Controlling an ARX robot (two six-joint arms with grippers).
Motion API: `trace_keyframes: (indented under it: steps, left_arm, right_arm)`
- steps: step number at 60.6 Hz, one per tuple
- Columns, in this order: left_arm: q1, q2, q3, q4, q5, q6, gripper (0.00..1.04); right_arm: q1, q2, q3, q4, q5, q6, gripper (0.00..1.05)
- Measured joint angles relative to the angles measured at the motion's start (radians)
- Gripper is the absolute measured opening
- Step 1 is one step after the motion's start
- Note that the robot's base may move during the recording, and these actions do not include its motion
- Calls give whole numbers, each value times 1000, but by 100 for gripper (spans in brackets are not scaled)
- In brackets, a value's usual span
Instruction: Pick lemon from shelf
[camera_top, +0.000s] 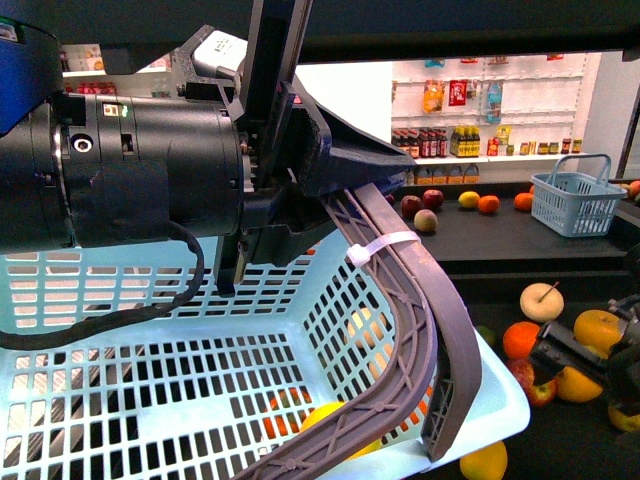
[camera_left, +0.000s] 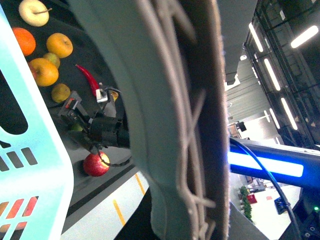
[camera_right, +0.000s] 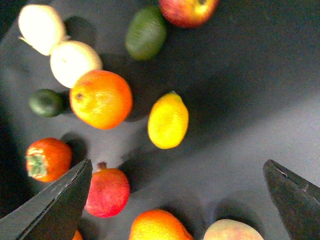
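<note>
Barely begun: the bright yellow, dimpled lemon (camera_right: 168, 121) lies untouched on the flat dark tray of the black metal shelf (camera_right: 240, 75), beside a round orange (camera_right: 101, 99). The right end effector (camera_right: 177, 165) hovers above it, spread wide and empty; 3 steps remain: descend, close, lift. The left end effector (camera_top: 335, 185) looks clenched on the grey handle (camera_top: 400, 300) of a pale blue plastic basket (camera_top: 150, 400). White shelves of bottles (camera_top: 440, 140) line the shop behind.

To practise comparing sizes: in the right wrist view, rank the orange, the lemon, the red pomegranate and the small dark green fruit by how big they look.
1. orange
2. lemon and pomegranate: they look alike, and the pomegranate is partly hidden
3. small dark green fruit
</note>
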Motion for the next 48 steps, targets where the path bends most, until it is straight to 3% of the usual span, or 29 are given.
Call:
trace_keyframes:
  steps: [22, 48]
  left_arm:
    - [0, 0, 0, 0, -5, 2, 9]
    - [0, 0, 0, 0, -3, 3, 9]
  right_arm:
    - [103, 254, 244, -86, 69, 116, 102]
    - [132, 407, 417, -158, 129, 138, 102]
